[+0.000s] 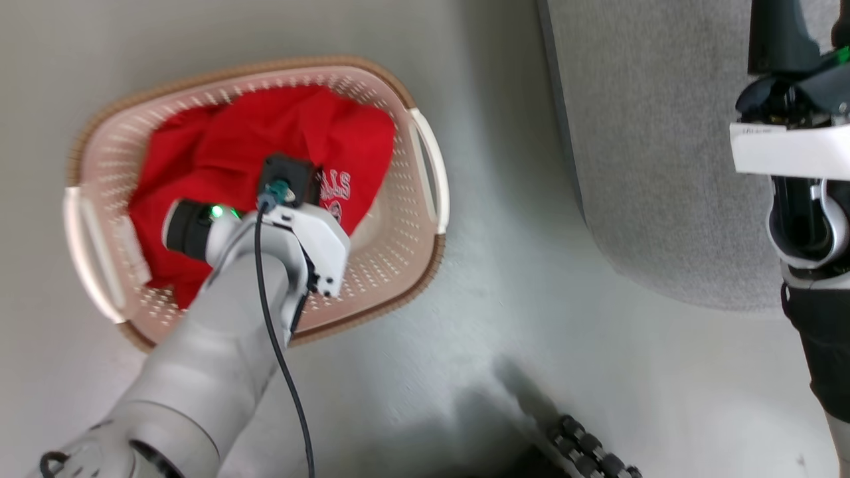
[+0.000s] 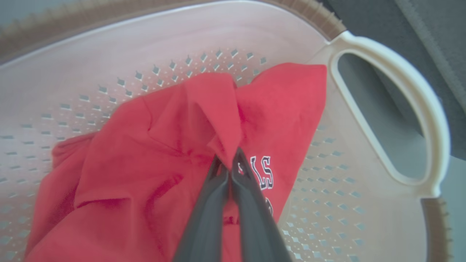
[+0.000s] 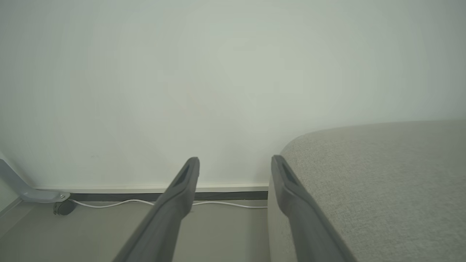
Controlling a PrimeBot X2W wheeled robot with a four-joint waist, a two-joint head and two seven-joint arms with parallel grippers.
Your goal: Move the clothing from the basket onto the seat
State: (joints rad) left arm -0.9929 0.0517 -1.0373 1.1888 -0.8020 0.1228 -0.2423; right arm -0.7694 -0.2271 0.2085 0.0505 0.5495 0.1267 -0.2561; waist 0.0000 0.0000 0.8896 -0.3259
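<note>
Clothing (image 1: 265,146) lies as a crumpled red heap inside the basket (image 1: 398,252) on the floor (image 1: 531,299) left of the seat (image 1: 651,166), long axis running from the head view's lower left to upper right, lettered end toward the seat, with the left gripper (image 2: 229,165) clamped on it and the right gripper (image 3: 235,163) spread and empty at the seat's edge.

The red clothing (image 2: 153,163) carries white block lettering (image 2: 264,173) with dark outlines, at the three o'clock side of the heap. In the left wrist view only "LS" can be read, and in the head view the word ends in "LLS". A lower row is unreadable. Small print on the white plate (image 1: 764,131) is too blurred to read.
</note>
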